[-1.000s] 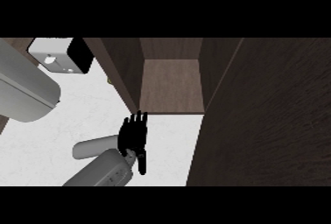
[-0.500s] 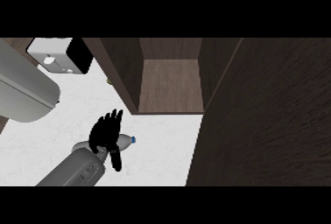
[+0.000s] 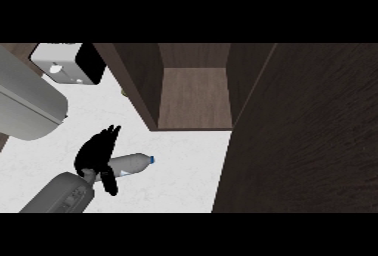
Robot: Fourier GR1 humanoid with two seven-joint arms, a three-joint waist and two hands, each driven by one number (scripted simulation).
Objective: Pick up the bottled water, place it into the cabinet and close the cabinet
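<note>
On my feed the desk (image 3: 184,170) is a white, faintly marbled surface filling the lower left of the head view. At the upper left corner I see a small appliance (image 3: 68,62), white on its near face with a black side panel, standing on the desk. I can make out a couple of small marks on its white face, though I cannot tell what they are. Its lower edge meets the white surface.
</note>
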